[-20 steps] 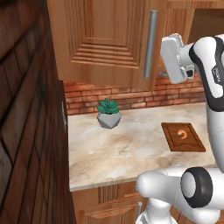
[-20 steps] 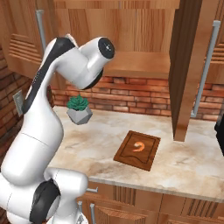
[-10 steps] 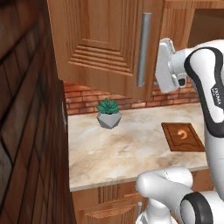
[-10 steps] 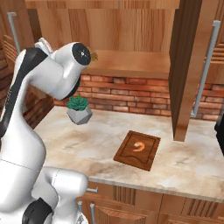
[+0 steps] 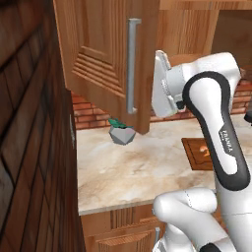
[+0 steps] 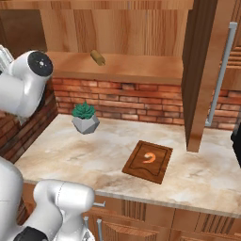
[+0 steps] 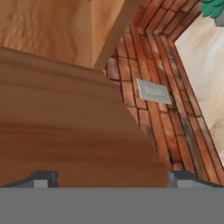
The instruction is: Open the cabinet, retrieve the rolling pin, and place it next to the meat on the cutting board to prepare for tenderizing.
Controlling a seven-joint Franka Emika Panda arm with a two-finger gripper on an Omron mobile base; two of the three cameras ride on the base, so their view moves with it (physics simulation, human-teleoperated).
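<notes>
Cabinet [image 6: 207, 70] open, rolling pin [image 6: 98, 57] on its shelf.
I see the gripper [image 7: 111, 179] spread wide, empty; meat [image 6: 149, 157] lies on cutting board [image 6: 141, 170] below the cabinet.

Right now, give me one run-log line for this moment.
cabinet: open | rolling pin: on shelf | meat: on cutting board | pincer: open, empty

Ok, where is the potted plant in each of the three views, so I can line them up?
Left base view: the potted plant sits at centre, on the countertop, tucked under the lower corner of the open cabinet door.
Right base view: left of centre, at the back of the counter.
Hand view: its green leaves at the top right corner.
Shared landmark: the brick wall just behind it.
</notes>
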